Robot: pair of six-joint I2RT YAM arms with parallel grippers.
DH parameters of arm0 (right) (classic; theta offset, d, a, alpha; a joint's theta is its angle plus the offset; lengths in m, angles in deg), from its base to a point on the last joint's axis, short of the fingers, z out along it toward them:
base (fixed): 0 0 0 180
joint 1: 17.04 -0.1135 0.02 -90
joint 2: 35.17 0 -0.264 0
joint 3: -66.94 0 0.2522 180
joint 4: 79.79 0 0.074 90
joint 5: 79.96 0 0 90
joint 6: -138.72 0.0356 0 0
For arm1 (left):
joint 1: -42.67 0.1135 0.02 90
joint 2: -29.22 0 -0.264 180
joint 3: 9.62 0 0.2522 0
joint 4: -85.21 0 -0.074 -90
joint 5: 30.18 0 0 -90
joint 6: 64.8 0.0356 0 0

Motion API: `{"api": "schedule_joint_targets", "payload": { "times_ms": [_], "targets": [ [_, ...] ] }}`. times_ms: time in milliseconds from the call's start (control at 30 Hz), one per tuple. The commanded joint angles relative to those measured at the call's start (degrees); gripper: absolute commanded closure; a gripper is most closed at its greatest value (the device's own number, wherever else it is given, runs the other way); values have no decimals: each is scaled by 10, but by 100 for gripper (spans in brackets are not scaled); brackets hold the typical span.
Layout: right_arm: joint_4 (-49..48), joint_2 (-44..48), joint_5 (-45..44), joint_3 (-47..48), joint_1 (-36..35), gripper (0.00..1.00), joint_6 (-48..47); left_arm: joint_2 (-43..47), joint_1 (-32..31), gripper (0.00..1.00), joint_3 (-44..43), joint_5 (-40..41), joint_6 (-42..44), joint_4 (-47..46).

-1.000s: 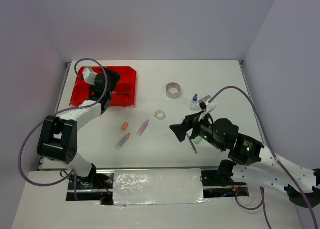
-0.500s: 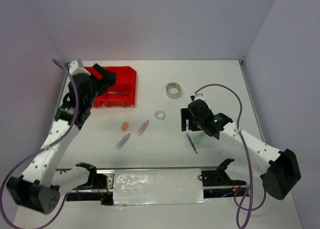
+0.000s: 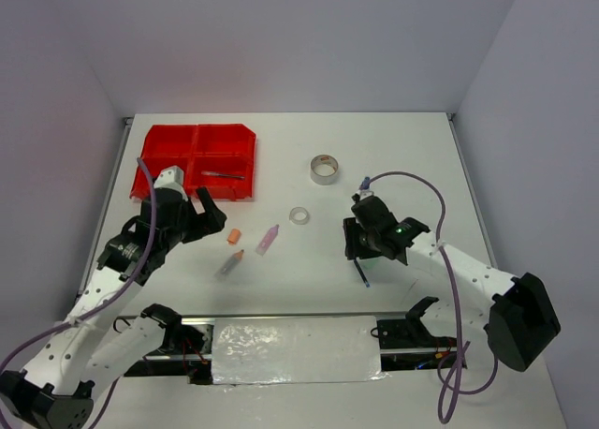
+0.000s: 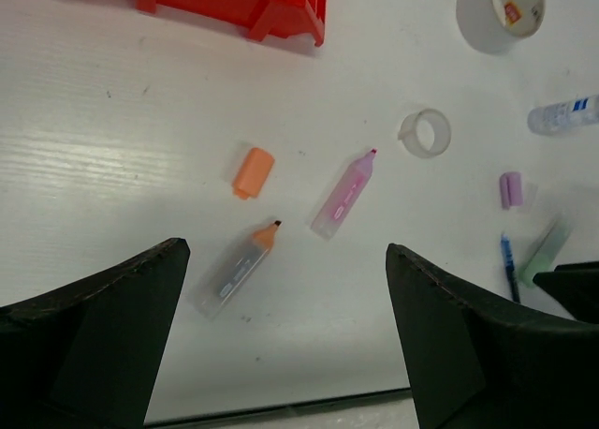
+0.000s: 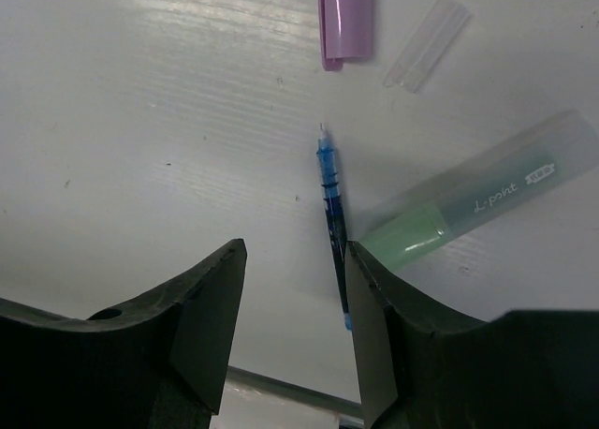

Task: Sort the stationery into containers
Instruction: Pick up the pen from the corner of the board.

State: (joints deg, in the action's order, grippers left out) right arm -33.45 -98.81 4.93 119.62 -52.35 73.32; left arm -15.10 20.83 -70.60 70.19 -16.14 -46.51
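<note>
The red tray (image 3: 157, 156) stands at the back left with a thin dark pen (image 3: 225, 174) in one compartment. My left gripper (image 3: 211, 215) hovers open above an orange-tipped marker (image 4: 237, 270), an orange cap (image 4: 254, 171) and a pink marker (image 4: 344, 193), holding nothing. My right gripper (image 5: 295, 251) is low over the table, its jaws partly closed but still open. A blue pen (image 5: 331, 204) lies along the inner edge of one finger, ungripped. A green marker (image 5: 468, 204) lies beside it.
A grey tape roll (image 3: 324, 169) and a clear tape ring (image 3: 299, 215) sit mid-table. A blue-capped bottle (image 4: 562, 115), a purple cap (image 5: 345, 17) and a clear cap (image 5: 426, 45) lie near the right arm. The table's front edge is close below.
The left arm swung off the red tray and out over the markers, staying open. The right gripper came down over the blue pen and its jaws narrowed.
</note>
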Motion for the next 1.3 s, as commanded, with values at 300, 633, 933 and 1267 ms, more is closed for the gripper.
{"api": "schedule_joint_targets", "payload": {
  "times_ms": [300,633,933,1267],
  "targets": [
    [-15,-97,4,12,2,48,11,13,-2,0,-46,-53,134,59],
    [-48,-145,24,-8,2,53,26,16,-2,1,-41,-73,144,43],
    [-54,-150,-5,-18,-69,61,66,13,-2,1,-39,-77,144,41],
    [-41,-167,-32,-31,-139,59,129,24,-2,1,-41,-75,144,45]
  ]
}}
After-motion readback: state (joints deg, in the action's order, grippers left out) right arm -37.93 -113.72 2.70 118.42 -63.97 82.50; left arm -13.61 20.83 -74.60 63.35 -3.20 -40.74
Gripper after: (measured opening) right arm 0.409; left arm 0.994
